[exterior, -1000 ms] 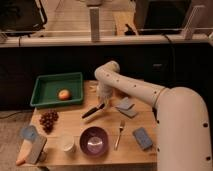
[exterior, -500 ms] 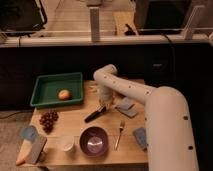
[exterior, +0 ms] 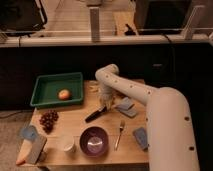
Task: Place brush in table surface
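Observation:
The brush [exterior: 95, 115] shows as a slim black stick lying aslant at the middle of the tan wooden table surface [exterior: 75, 116]. Its upper end reaches up to my gripper [exterior: 104, 103], and its bristle head is hidden there. The gripper hangs from the white arm [exterior: 150, 100] that comes in from the right, and it sits low over the table just right of the green tray. The brush rests on the wood, but I cannot tell whether it is still held.
A green tray [exterior: 44, 80] at the back left holds an orange fruit [exterior: 63, 94]. Grapes [exterior: 48, 120], a purple bowl [exterior: 94, 141], a white cup [exterior: 66, 143], a silver fork [exterior: 120, 134] and grey-blue pads [exterior: 126, 106] [exterior: 141, 137] lie around.
The arm has edged slightly toward the middle. The gripper and the brush have shifted slightly lower toward the table.

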Tool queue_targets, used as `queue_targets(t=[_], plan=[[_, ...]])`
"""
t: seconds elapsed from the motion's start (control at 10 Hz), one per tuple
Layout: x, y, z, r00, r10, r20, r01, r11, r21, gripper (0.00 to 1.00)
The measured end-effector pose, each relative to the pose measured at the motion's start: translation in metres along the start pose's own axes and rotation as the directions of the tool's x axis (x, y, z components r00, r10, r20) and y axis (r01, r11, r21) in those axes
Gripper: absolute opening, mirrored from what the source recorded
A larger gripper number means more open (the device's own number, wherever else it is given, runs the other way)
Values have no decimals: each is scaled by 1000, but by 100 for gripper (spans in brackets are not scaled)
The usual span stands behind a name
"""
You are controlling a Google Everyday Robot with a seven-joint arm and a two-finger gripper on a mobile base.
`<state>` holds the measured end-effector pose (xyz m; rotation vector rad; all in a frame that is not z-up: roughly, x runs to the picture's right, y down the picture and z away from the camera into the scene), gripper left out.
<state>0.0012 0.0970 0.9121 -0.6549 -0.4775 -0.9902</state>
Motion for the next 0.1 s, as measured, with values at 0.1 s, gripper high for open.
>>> queue_targets(t=[0.1], plan=[[0,0,-1,1000,-3,2,3,1000,15,80]])
